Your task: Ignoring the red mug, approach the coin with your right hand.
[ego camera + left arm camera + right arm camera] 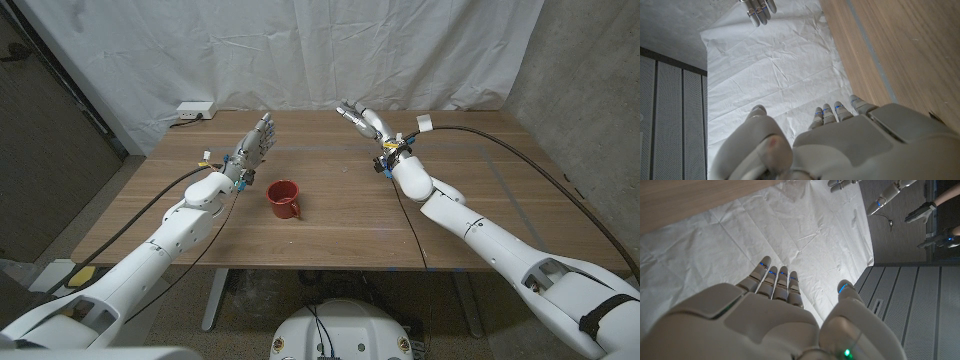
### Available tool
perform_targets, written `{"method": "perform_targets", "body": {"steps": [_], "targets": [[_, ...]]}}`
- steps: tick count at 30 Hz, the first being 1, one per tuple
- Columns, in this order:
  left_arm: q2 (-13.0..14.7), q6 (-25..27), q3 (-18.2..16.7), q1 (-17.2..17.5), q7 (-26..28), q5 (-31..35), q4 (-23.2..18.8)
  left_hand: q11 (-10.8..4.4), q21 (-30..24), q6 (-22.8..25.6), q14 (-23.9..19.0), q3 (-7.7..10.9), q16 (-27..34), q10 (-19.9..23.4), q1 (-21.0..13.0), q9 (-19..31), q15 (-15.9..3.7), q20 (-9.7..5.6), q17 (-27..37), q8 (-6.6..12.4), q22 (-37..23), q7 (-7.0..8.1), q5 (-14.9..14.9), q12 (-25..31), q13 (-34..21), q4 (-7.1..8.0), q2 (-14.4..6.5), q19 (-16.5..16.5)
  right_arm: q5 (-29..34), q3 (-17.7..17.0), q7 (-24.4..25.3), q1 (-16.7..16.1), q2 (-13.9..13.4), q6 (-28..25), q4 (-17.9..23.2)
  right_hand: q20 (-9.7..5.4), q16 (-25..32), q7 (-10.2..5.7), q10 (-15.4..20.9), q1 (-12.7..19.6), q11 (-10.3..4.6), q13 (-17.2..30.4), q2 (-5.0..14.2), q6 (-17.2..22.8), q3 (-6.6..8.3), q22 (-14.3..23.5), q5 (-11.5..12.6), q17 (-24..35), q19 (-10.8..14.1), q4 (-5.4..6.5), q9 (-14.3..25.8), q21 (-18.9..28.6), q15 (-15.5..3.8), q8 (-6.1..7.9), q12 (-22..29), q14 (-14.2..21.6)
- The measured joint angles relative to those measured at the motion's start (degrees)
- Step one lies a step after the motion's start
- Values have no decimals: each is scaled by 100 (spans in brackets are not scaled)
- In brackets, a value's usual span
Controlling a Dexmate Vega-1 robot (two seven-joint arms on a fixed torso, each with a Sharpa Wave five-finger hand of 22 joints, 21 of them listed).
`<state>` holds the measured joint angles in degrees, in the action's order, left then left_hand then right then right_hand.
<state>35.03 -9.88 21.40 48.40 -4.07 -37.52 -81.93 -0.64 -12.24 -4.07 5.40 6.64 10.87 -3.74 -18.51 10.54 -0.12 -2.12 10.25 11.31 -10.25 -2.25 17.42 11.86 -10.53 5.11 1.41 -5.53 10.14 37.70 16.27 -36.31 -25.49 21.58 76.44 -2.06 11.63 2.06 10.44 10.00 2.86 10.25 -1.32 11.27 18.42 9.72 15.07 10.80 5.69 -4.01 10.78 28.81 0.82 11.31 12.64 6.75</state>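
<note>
A red mug (283, 199) stands upright on the wooden table (340, 225), a little left of the middle. I cannot make out a coin on the tabletop. My right hand (362, 118) hangs above the table's far edge, right of the mug, fingers stretched out and close together, holding nothing. My left hand (253, 146) is raised behind and left of the mug, fingers straight, empty too. The right wrist view looks along my right hand (770, 315) at the white cloth. The left wrist view looks along my left hand (840, 140), with my right hand's fingertips (758, 11) beyond it.
A white cloth backdrop (300, 50) hangs behind the table. A white power strip (193, 110) lies at the back left corner. A small white object (424, 123) is fixed to the cable at my right wrist. Black cables run along both arms.
</note>
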Motion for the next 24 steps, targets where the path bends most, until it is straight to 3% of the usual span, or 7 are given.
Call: {"method": "perform_targets", "body": {"steps": [24], "targets": [[73, -29, 90, -88, -210, 101, 123, 215, 104, -362, 195, -125, -35, -217, -383, -1, 194, -14, 0, -85, 13, -215, -14, -67, 0, -286, 328, -116, 322, 226, 135, 206, 49, -209, -170, 0, 0, 0, 0, 29, 0, 0, 28, 0, 0, 30, 0, 0, 0, 1, 0, -64, 21, 0, 0, 21]]}}
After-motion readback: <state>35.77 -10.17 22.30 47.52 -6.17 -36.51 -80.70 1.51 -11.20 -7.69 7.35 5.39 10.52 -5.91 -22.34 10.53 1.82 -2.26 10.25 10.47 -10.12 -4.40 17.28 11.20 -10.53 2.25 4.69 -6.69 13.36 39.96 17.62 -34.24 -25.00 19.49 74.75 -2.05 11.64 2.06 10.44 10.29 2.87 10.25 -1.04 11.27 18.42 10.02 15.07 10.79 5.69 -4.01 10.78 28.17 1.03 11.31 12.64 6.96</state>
